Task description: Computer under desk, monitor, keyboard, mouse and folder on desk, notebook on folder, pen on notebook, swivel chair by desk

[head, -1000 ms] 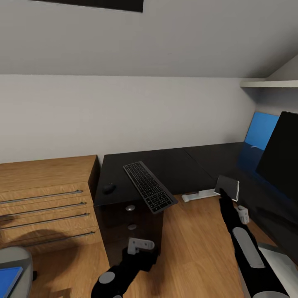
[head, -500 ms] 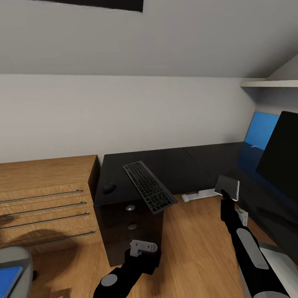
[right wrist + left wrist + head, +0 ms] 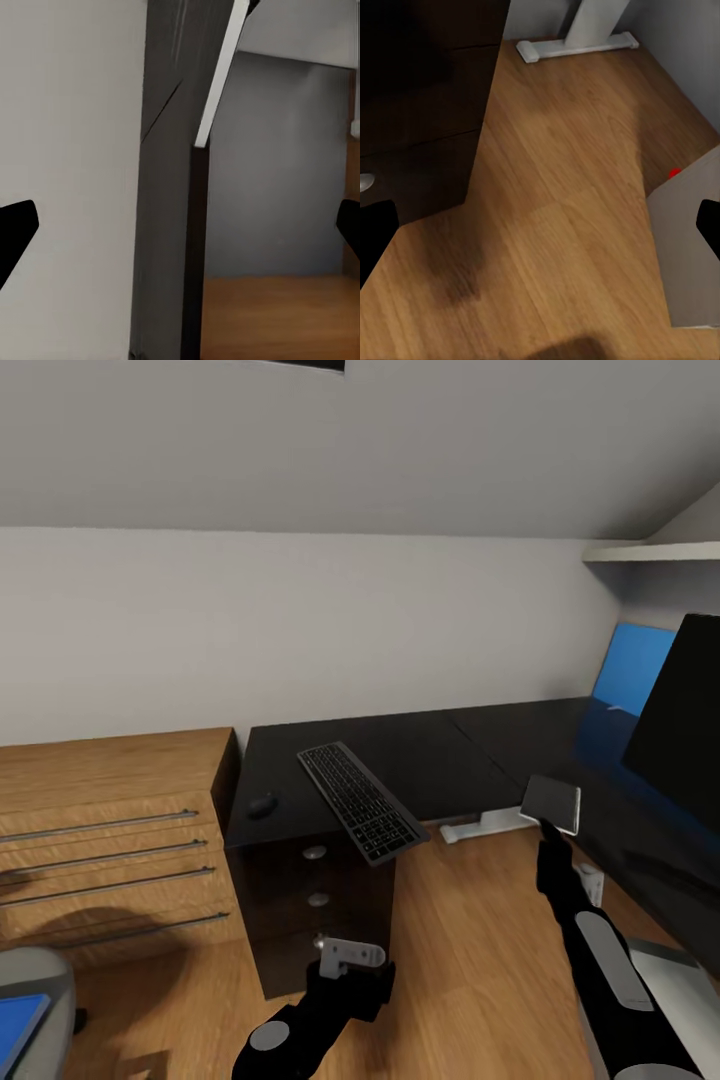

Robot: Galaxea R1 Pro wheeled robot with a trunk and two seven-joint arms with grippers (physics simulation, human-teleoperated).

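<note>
Head view: the L-shaped desk with the glossy black top (image 3: pixel 430 755) is seen ahead, beside a low light-wood cabinet with long bar handles (image 3: pixel 110 830). The slim black-keyed keyboard in its silver-grey frame (image 3: pixel 360 801) is laid at an angle, its near end overhanging the desk edge above the dark drawer unit. The small rounded dark grey mouse (image 3: pixel 263 804) is set on the desk top just beside the keyboard. The wide black-fronted monitor (image 3: pixel 688 720) is stood on the far wing, and a flat bright blue panel (image 3: pixel 630 670) is seen behind it; its identity cannot be told. The grey seat of the swivel chair (image 3: pixel 35 985), with a blue corner on it, is at the lower edge. The left gripper (image 3: pixel 350 957) is held low before the drawers and the right gripper (image 3: pixel 551 810) is raised near the desk edge; in both wrist views the fingertips are seen far apart with nothing between them, so both claws are judged wide and empty. The overhanging keyboard is judged the main hazard: a brush from either arm could tip it to the wooden floor (image 3: pixel 562 225).
</note>
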